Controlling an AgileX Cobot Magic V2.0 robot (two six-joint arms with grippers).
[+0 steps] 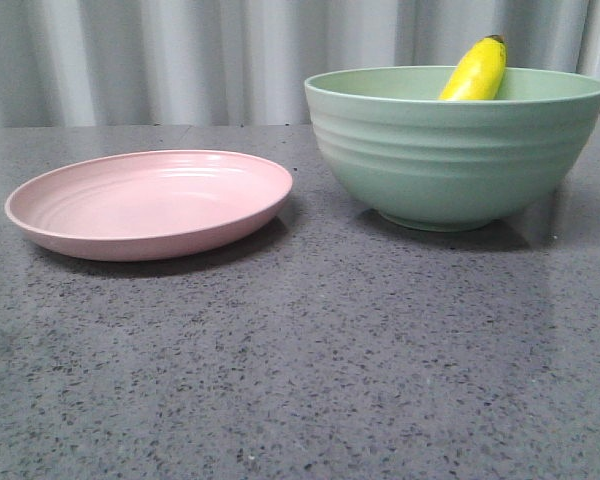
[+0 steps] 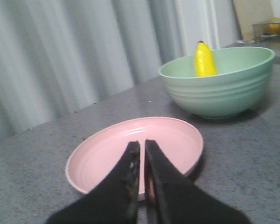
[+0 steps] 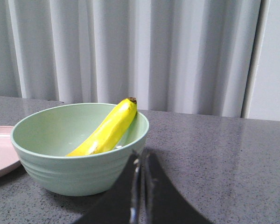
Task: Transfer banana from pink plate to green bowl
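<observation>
The yellow banana [image 1: 475, 70] lies inside the mint-green bowl [image 1: 450, 150] at the right, leaning on its far wall with its dark tip above the rim. It also shows in the left wrist view [image 2: 204, 59] and the right wrist view [image 3: 107, 128]. The pink plate [image 1: 150, 202] sits empty at the left of the bowl. My left gripper [image 2: 142, 143] is shut and empty, above the near side of the pink plate [image 2: 107, 149]. My right gripper [image 3: 142, 155] is shut and empty, just beside the green bowl [image 3: 74, 165]. Neither gripper shows in the front view.
The table is a dark speckled grey stone top [image 1: 310, 370]. A white pleated curtain [image 1: 180, 55] hangs behind it. In the left wrist view a clear container with something orange [image 2: 272, 25] stands far off beyond the green bowl [image 2: 224, 88].
</observation>
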